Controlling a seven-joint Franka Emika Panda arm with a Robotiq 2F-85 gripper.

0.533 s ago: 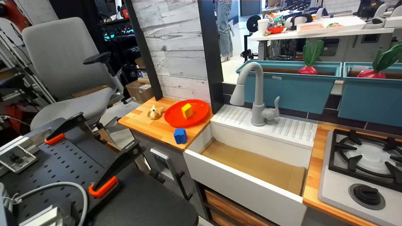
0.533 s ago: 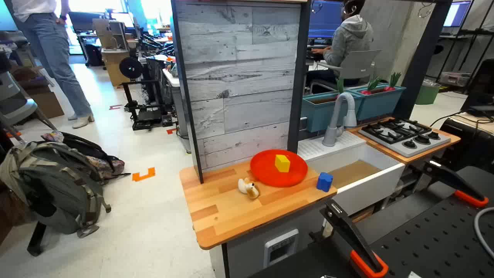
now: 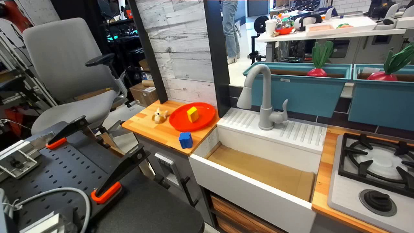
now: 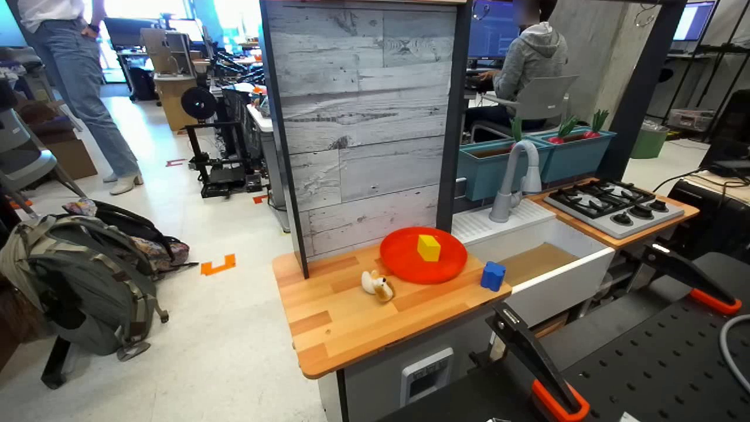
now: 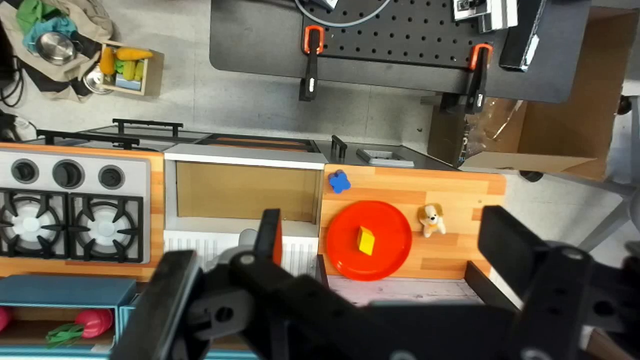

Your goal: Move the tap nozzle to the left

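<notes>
1. One grey tap nozzle (image 3: 266, 87) stands at the back of the white sink (image 3: 255, 197) in both exterior views, a slim arched spout rising from a thicker cylindrical base (image 3: 266, 122)
2. Its tip (image 3: 245, 98) bends downward, to the left of the base in an exterior view, and a small lever handle (image 3: 284, 111) sits on the base's right there
3. Ridged white drainboard (image 3: 237, 118) lies under the base, and brown cardboard (image 3: 258, 168) covers the sink's floor
4. In the wrist view the gripper (image 5: 382, 225) has its two fingers (image 5: 269, 230) spread wide, and it hides much of the tap nozzle; a bit of grey shows beside a finger
5. Between those fingers, along the line of sight, a red plate (image 5: 392, 240) shows with a yellow block (image 5: 366, 241) on it
6. A blue block (image 5: 339, 181) is near the plate but apart from it, close to the sink, and a toy dog (image 5: 431, 219) is on the plate's other side; all rest on the wooden counter (image 5: 457, 185)
7. Beyond the sink from the plate is a stove (image 5: 137, 170) with three black knobs (image 5: 68, 173)
8. Teal planters (image 3: 297, 94) stand behind the tap nozzle, with red vegetables (image 3: 317, 72) in green leaf
9. Two black and orange clamps (image 5: 311, 65) sit at the edge of a dark table (image 5: 265, 40) that has rows of holes
10. Seated person (image 4: 536, 58) in a grey hoodie shows behind the planters in an exterior view
</notes>
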